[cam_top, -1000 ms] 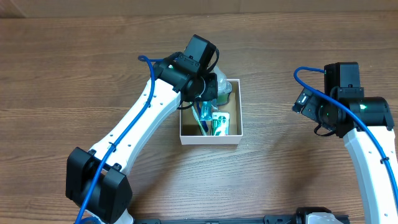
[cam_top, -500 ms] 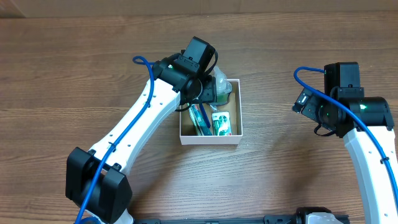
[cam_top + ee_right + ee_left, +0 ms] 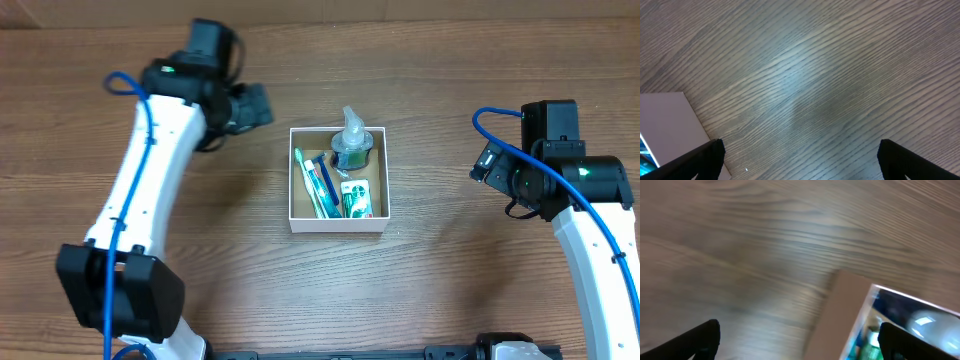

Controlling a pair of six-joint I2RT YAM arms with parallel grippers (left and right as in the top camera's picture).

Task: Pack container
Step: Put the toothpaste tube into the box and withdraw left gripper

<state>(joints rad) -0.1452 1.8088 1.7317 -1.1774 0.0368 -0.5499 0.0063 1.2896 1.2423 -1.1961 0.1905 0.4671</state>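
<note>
1. The square, shallow cardboard box with white walls and a brown inside (image 3: pixel 338 226) sat on the brown wooden table (image 3: pixel 450 300). It lay between the two claws and touched neither, to the right of the left claw (image 3: pixel 258 104) and to the left of the right claw (image 3: pixel 487 163).
2. Both claws stood wide apart and held nothing.
3. Inside the box were a clear pump bottle with green liquid (image 3: pixel 352 143), a green toothbrush, a blue razor and a green-and-white tube (image 3: pixel 355 198). No loose toiletry showed on the table, so the packing looked finished, or nearly so.
4. Only the overhead view showed the contents plainly. The blurred left wrist view caught a corner of the box near one finger. The right wrist view showed only a strip of white wall and wood grain.
</note>
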